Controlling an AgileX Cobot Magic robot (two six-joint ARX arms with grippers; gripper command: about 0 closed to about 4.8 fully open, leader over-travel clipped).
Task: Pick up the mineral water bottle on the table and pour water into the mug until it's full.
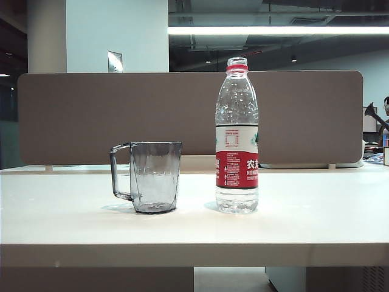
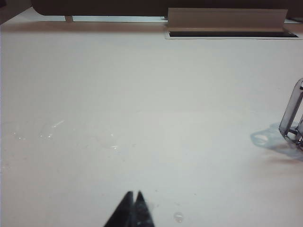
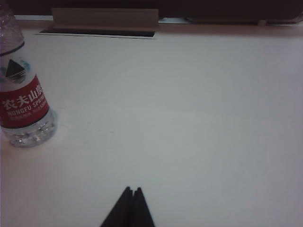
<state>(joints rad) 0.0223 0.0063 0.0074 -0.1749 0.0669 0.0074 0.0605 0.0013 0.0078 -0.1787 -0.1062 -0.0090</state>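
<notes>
**A:** Where does the mineral water bottle [image 1: 236,137] stand?

**B:** Upright on the white bench [image 1: 304,225], cap off as far as I can tell, long axis straight up. The mug [image 1: 152,176] is just beside it, apart from it, handle turned away from the bottle. The mug looks empty.

**A:** Which arm is nearer to the bottle?

**B:** The right one, I judge. In the right wrist view the bottle [image 3: 23,101] sits ahead of the right hand [image 3: 131,189] and off to one side, with bare bench between. The left wrist view catches only the mug's handle [image 2: 293,116] at its edge, and no bottle at all.

**A:** And the hands themselves?

**B:** Both have their fingertips pressed together with nothing between them. The left hand [image 2: 134,194] hangs low over the bench, with a few water droplets [image 2: 49,132] on the surface ahead of it. Neither hand shows in the exterior view.

**A:** So what does the coming move turn on?

**B:** The right hand would need to spread its fingers, swing toward the mug's side and meet the bottle across its upright body, likely at the label. A high grip risks tipping it, since it is tall and the water [image 1: 236,201] lies low in it.
</notes>
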